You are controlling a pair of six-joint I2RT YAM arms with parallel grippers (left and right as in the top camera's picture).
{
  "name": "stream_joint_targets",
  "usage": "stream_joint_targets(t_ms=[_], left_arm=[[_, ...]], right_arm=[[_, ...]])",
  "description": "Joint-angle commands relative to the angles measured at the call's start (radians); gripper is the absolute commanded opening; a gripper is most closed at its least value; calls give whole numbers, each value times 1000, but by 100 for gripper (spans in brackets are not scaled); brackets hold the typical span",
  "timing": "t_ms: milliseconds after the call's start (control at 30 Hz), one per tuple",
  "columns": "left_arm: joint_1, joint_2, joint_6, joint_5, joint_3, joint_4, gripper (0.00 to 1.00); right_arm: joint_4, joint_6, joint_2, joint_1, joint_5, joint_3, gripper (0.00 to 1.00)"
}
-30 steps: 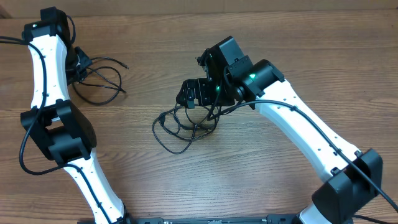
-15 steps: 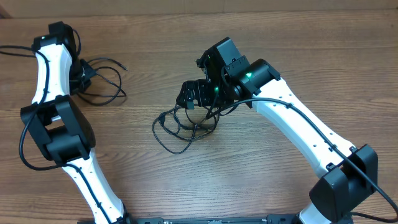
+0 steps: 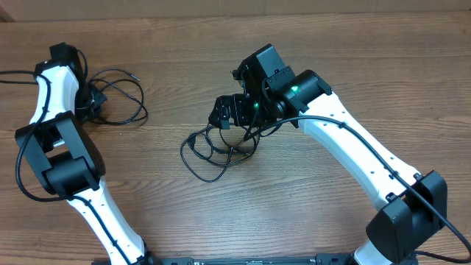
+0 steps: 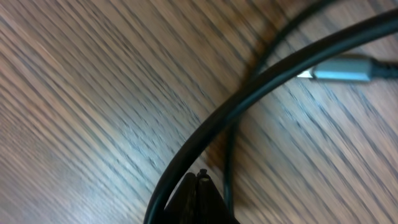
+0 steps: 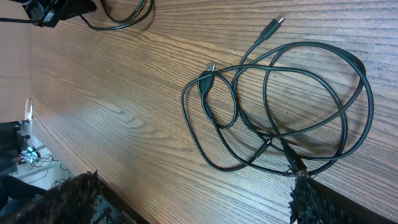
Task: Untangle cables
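L gripper [image 4: 200, 193] jaws together beside a cable loop [image 4: 261, 87] at far left of table [image 3: 331, 59]; can't tell if pinching it. R gripper [image 3: 234, 110] jaws wide apart above tangled cables [image 3: 217, 147] mid-table.

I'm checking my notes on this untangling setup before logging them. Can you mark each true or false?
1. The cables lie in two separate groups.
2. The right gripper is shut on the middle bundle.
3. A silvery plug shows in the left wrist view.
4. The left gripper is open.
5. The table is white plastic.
1. True: a cable loop lies by the left arm and a tangled bundle lies mid-table.
2. False: the right gripper is open, with its jaws wide apart.
3. True: the silvery plug lies at the upper right of that view.
4. False: the left gripper is shut.
5. False: the table is brown wood grain.
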Motion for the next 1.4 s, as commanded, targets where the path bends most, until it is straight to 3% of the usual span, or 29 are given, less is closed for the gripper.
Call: stream_joint_targets(t_ms=[0, 600, 833, 1033, 1100, 1233, 1367], left_arm=[[18, 11, 16, -27, -35, 30, 4], [24, 11, 80, 23, -138, 188, 6], [24, -8, 80, 66, -84, 103, 4], [24, -61, 103, 202, 56, -46, 4], [24, -78, 111, 248, 88, -66, 8], [24, -104, 111, 291, 133, -96, 27], [24, -109, 111, 296, 192, -150, 30]], right_arm=[[7, -6, -1, -2, 0, 24, 100], [8, -3, -1, -2, -1, 24, 100], [8, -3, -1, -2, -1, 24, 100], [8, -3, -1, -2, -1, 24, 100], [8, -3, -1, -2, -1, 24, 100], [1, -4, -1, -2, -1, 24, 100], [-3, -4, -1, -2, -1, 24, 100]])
